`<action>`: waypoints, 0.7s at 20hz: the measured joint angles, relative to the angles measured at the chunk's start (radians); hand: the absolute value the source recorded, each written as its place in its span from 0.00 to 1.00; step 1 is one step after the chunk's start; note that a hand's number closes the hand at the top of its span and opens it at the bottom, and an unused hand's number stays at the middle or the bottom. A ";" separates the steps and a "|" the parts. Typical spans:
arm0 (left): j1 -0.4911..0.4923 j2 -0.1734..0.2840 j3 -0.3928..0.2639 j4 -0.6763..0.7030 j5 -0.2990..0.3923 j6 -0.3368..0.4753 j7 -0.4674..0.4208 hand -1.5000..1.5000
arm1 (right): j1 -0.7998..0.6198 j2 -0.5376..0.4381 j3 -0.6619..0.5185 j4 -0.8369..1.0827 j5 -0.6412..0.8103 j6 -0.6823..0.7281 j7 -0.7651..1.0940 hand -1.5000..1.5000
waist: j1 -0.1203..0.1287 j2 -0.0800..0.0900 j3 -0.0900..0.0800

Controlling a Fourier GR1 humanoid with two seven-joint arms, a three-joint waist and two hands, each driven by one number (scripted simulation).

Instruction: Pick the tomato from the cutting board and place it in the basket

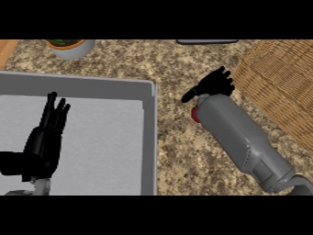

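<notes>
My right hand (215, 86) was open, its fingers beyond the tomato (196, 115), mostly hidden beneath my wrist. The basket (291, 87) sat just right of it. My left hand (42, 137) rested open.

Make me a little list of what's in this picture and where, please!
Left robot hand: open, fingers up, over the grey sink
Right robot hand: fingers open, over the speckled counter
Tomato: only a red bit shows, under the right wrist
Basket: wicker, right side, next to the right robot hand
Plant pot: top left, beyond the sink
Cutting board: cannot tell
</notes>
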State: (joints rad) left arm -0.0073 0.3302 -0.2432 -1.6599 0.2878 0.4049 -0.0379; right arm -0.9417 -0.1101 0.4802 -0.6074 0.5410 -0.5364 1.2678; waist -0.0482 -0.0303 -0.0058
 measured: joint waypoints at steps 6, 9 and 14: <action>0.005 -0.007 0.010 0.017 0.003 -0.021 -0.031 0.50 | -0.001 0.030 -0.027 0.002 0.056 0.008 0.001 0.00 | 0.002 0.006 0.002; 0.013 -0.006 0.012 0.011 0.002 -0.024 -0.030 0.50 | 0.018 0.037 -0.038 0.007 0.091 0.008 -0.001 0.00 | 0.005 0.007 0.002; 0.017 -0.010 0.015 0.008 -0.003 -0.024 -0.030 0.50 | 0.029 0.038 -0.069 0.021 0.144 0.010 0.000 0.00 | 0.006 0.009 0.002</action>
State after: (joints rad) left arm 0.0097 0.3205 -0.2284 -1.6521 0.2846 0.3805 -0.0679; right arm -0.9123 -0.0722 0.4109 -0.5865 0.6849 -0.5263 1.2677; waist -0.0420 -0.0217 -0.0036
